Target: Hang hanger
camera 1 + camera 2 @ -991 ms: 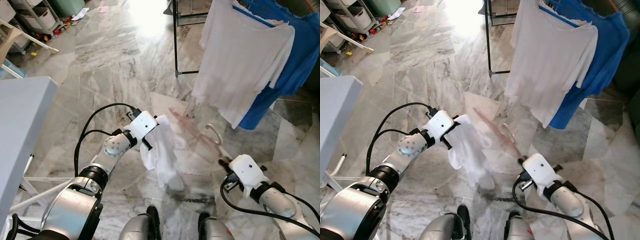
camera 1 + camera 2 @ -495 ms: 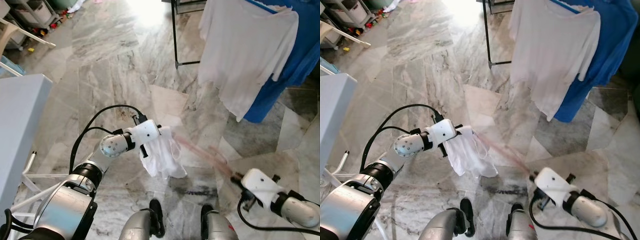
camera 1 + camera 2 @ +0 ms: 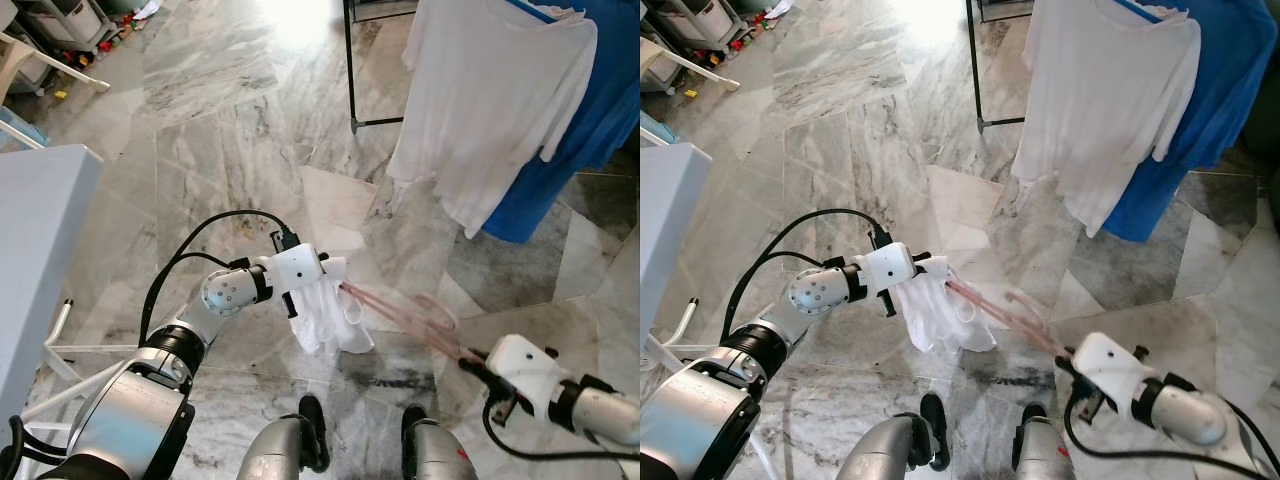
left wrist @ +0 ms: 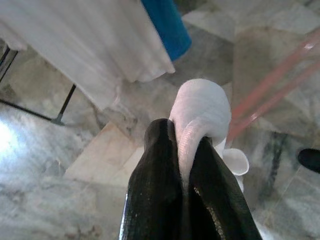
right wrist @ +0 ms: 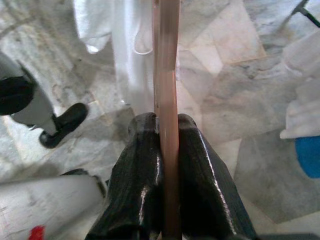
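My left gripper [image 3: 328, 275] is shut on a white garment [image 3: 330, 315] that hangs bunched below it, low over the marble floor. In the left wrist view its black fingers [image 4: 160, 165] pinch a fold of that white cloth [image 4: 200, 107]. My right gripper [image 3: 472, 361] is shut on one end of a translucent pink hanger [image 3: 400, 318]. The hanger stretches across to the garment, with its hook [image 3: 438, 303] sticking up. Seen from the right wrist, the pink bar [image 5: 166, 60] runs straight out from between the pads [image 5: 145, 150].
A black clothes rack [image 3: 349, 60] stands ahead, carrying a white shirt [image 3: 490, 90] and a blue garment [image 3: 595, 120]. A grey table [image 3: 40, 250] is close on my left. Clutter and shelving [image 3: 60, 30] sit far left. My feet [image 3: 310, 440] are below.
My right gripper has dropped lower and further right with the hanger. The hanger's far end now reaches the garment at the left gripper. The camera has also shifted.
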Robot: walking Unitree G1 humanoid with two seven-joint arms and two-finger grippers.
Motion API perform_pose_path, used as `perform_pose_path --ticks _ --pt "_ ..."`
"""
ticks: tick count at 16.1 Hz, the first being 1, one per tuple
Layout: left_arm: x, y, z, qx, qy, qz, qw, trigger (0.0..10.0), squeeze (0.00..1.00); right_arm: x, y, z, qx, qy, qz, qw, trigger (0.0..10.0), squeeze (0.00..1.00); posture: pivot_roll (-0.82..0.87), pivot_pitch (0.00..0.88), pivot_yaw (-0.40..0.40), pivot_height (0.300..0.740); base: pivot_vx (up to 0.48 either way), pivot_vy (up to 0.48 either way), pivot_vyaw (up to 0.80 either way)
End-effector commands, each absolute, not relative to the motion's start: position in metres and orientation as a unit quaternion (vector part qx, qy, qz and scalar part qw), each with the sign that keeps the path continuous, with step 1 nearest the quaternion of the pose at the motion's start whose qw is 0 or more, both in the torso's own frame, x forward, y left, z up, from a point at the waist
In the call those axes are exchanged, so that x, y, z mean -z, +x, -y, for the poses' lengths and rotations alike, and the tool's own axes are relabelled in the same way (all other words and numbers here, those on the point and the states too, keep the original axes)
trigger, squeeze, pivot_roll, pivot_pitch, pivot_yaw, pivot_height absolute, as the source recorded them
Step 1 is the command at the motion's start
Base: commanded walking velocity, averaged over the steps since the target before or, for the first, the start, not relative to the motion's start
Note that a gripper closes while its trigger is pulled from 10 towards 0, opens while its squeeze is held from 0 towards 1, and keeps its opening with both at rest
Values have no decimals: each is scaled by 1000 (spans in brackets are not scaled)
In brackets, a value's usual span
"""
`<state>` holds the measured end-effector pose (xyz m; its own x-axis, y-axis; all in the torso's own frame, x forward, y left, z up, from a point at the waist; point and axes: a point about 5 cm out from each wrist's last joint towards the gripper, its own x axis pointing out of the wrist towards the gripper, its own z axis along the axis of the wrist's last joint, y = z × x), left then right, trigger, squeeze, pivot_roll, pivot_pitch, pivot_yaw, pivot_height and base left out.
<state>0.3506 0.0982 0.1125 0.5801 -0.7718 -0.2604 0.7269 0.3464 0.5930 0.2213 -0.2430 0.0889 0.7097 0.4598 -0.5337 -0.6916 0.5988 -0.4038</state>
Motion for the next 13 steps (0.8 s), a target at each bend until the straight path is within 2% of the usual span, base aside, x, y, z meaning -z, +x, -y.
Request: perform_pose_path --ticks 1,7,13 --pt "-115 350 -103 460 342 40 818 10000 0 -82 218 240 -332 -294 -197 874 10000 0 -121 320 206 740 0 0 0" --pt "-134 350 -92 472 282 103 829 10000 0 -59 233 236 -334 -260 -224 878 10000 0 -123 275 135 740 0 0 0" --pt "-148 349 -84 467 245 154 835 10000 0 -47 238 259 -338 -254 -275 864 10000 0 -122 246 56 740 0 0 0"
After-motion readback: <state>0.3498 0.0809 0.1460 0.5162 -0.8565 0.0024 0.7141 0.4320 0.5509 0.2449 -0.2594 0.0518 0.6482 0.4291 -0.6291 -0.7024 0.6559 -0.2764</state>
